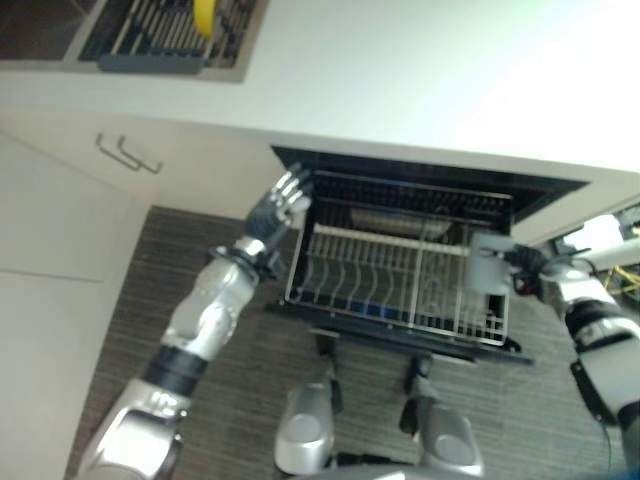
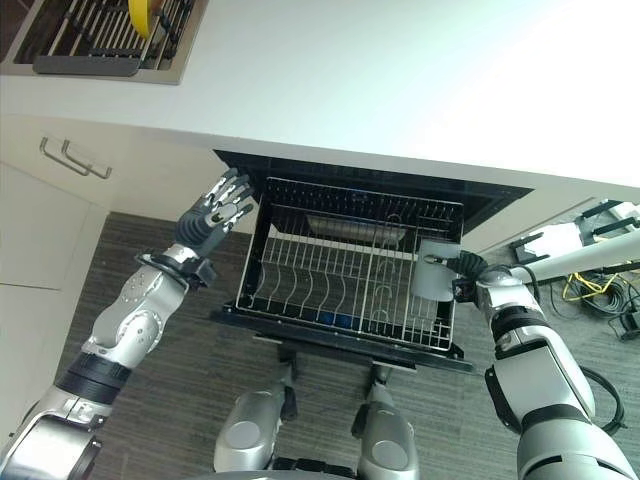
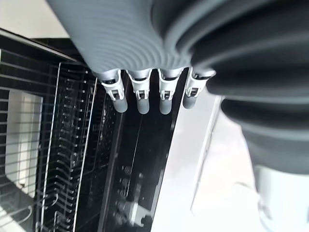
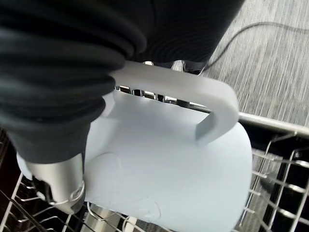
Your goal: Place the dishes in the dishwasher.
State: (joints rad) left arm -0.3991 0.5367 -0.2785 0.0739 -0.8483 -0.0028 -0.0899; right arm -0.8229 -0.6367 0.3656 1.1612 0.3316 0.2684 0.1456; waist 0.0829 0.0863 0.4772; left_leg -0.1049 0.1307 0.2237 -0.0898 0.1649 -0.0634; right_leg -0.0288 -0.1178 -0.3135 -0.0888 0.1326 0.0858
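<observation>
Closest to the lens, in the right wrist view, a pale blue mug [image 4: 169, 164] hangs from the right hand [image 4: 53, 188], whose fingers reach behind the mug's body and clasp it, with the thumb lying along the mug's side. That view also brings out what the head views cannot: the handle's loop and the wire grid of the rack directly beneath the mug. From the head views the same mug [image 2: 434, 272] sits over the right end of the dishwasher rack [image 2: 345, 275], just inside its right rim, the right hand [image 2: 470, 272] gripping it from the outer side. Whether the mug rests on the wires or is held just above them I cannot tell. Pulled out of the dark dishwasher opening [image 1: 430, 185], the rack shows rows of upright tines and looks otherwise unloaded. At the rack's left corner the left hand [image 1: 283, 203] is raised with fingers spread and relaxed, holding nothing; its own wrist view shows the straight fingers [image 3: 143, 96] pointing toward the rack's side and the dark interior. Above, the white table [image 1: 420, 70] carries a drying rack [image 1: 165, 35] with a yellow item [image 1: 204, 18] in it, and a cabinet handle [image 1: 127, 152] shows at the left.
</observation>
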